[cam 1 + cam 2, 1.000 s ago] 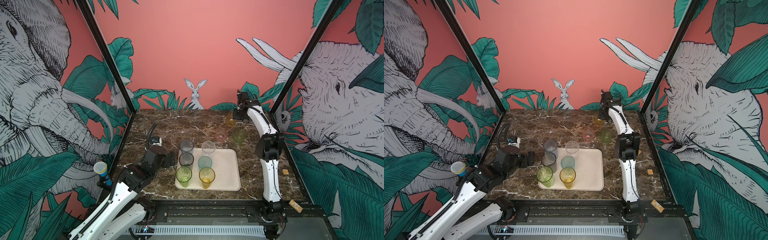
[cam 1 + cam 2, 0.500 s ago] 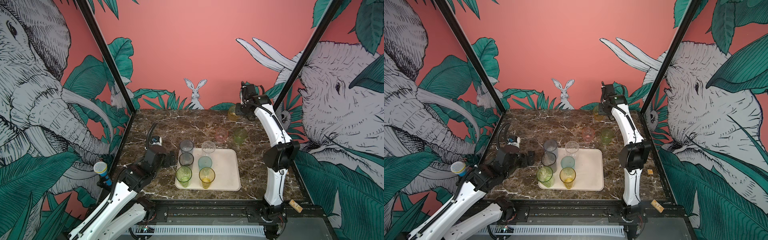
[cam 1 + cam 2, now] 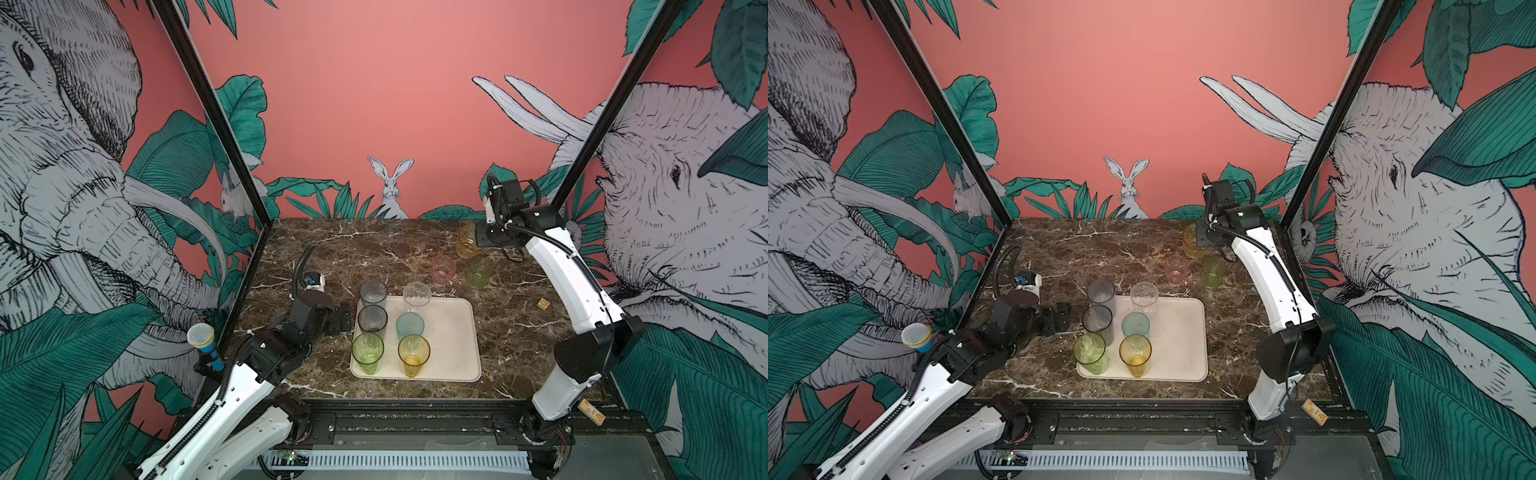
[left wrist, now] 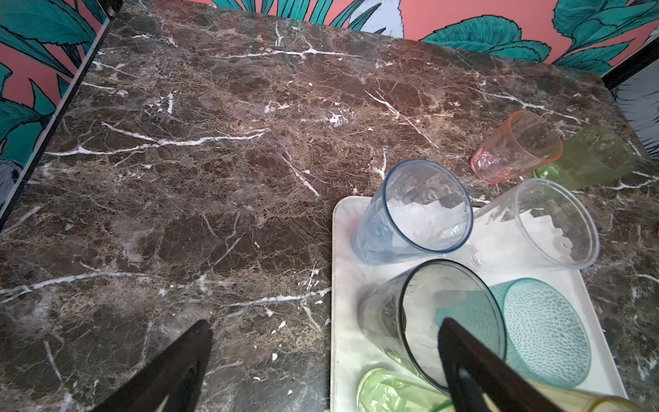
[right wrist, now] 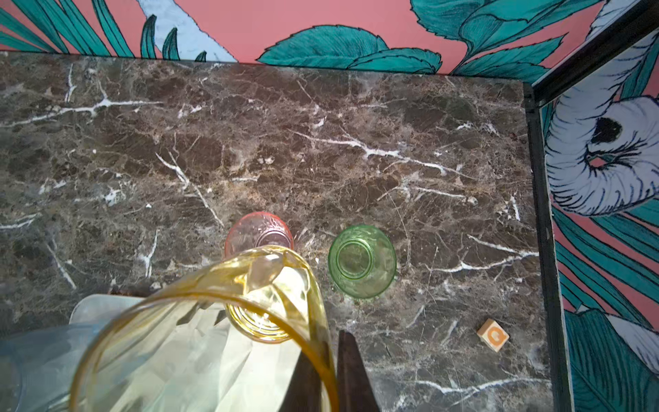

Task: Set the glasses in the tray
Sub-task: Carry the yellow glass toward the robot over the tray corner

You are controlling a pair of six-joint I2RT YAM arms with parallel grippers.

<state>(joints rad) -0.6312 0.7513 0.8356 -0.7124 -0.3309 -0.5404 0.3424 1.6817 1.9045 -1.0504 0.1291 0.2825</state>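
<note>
Fingers [image 4: 171, 364] of the left tool [image 3: 340, 316] stand spread wide, holding nothing. Just past one fingertip stands the smoky glass [image 3: 372, 319], at the nearest edge of the tray [image 3: 453, 332], which carries six tumblers. Beyond the tray, the right tool [image 3: 474, 242] is pressed nearly together, pinching the rim wall of the amber glass [image 3: 464, 247] with one finger inside and one outside. The glass hangs below it, apparently clear of the surface [image 3: 332, 249]. Underneath that tool the pink glass [image 3: 443, 269] and the short green glass [image 3: 480, 272] stand on the surface, slightly apart. These tumblers look light, stiff, thin and smooth, so probably slippery. A gentle rim pinch suits them, carried upright to limit swinging.
</note>
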